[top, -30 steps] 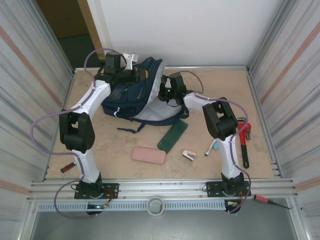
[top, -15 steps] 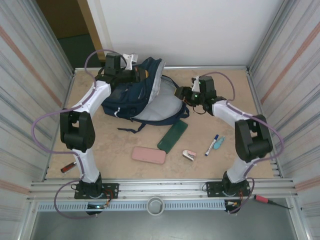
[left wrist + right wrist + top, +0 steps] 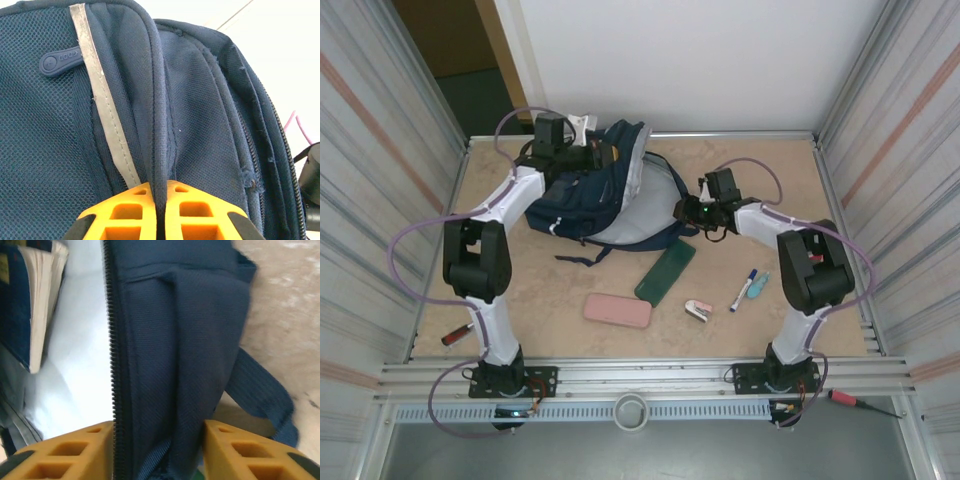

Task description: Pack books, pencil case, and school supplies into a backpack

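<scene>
The navy backpack (image 3: 582, 195) lies at the back of the table, its flap open on a pale lining. My left gripper (image 3: 586, 155) is shut on a fabric ridge at its top (image 3: 159, 186). My right gripper (image 3: 686, 211) is open around the zipper edge of the backpack's right side (image 3: 159, 429). A navy book (image 3: 17, 315) with cream pages sits inside the opening. On the table in front lie the pink pencil case (image 3: 617, 310), a blue-and-white marker (image 3: 743, 290), a teal item (image 3: 757, 286) and a pink-and-white item (image 3: 698, 310).
A dark green flat box (image 3: 665, 272) lies just in front of the backpack, with a loose strap (image 3: 582, 258) to its left. A red-handled tool (image 3: 454, 336) rests by the left arm's base. A red screwdriver (image 3: 848, 402) lies on the front rail. Metal walls close in both sides.
My right gripper left the backpack's opening, swung right and opened, then came back, still open, around the bag's right zipper edge. The left gripper kept its hold.
</scene>
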Controlling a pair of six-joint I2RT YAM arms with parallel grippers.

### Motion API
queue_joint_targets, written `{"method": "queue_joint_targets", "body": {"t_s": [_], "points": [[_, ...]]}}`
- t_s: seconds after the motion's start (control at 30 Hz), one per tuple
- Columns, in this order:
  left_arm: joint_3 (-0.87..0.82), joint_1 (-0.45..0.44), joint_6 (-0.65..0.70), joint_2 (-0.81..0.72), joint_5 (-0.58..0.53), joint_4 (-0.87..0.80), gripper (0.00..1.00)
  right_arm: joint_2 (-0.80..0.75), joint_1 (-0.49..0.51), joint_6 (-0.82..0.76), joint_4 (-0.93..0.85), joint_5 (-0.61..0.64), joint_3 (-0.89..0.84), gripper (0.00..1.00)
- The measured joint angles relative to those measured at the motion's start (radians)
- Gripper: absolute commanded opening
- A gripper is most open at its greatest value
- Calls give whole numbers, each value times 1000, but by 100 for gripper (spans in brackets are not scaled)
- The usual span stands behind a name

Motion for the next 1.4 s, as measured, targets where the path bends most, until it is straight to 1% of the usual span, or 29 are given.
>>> {"method": "queue_joint_targets", "body": {"t_s": [0.07, 0.13, 0.23, 0.37, 0.5, 0.6, 0.67, 0.73, 0.83, 0.9, 1.03, 1.13, 1.2, 1.4], "points": [[-13, -5, -4, 0, -6, 15, 0, 34, 1, 3, -5, -8, 45, 14], [-25, -12, -11, 1, -19, 35, 0, 58, -8, 3, -10, -14, 82, 8], [-45, -24, -23, 4, -45, 64, 0, 95, -39, 2, -15, -37, 139, 3], [-47, -49, -30, 31, -85, 98, 3, 132, -92, 1, -27, -75, 191, 3], [-16, -94, -29, 85, -112, 97, 15, 156, -141, 0, -52, -118, 238, 3], [35, -138, -12, 134, -117, 71, 29, 178, -181, -6, -88, -148, 288, 3], [58, -167, 29, 140, -119, 24, 38, 188, -214, -18, -106, -159, 322, 3], [75, -190, 79, 135, -126, -14, 46, 190, -243, -30, -132, -163, 344, 7], [66, -208, 181, 97, -161, -82, 57, 189, -290, -56, -169, -161, 367, 19], [23, -206, 259, 39, -210, -116, 62, 187, -313, -75, -183, -150, 370, 28], [-133, -195, 438, -139, -335, -154, 65, 153, -336, -109, -217, -106, 359, 45], [-246, -192, 592, -254, -415, -164, 65, 90, -325, -128, -227, -78, 317, 49], [-303, -192, 696, -292, -451, -163, 64, 40, -312, -134, -222, -62, 273, 51], [-489, -203, 1014, -311, -532, -160, 64, -76, -260, -134, -214, -56, 136, 52]]}}
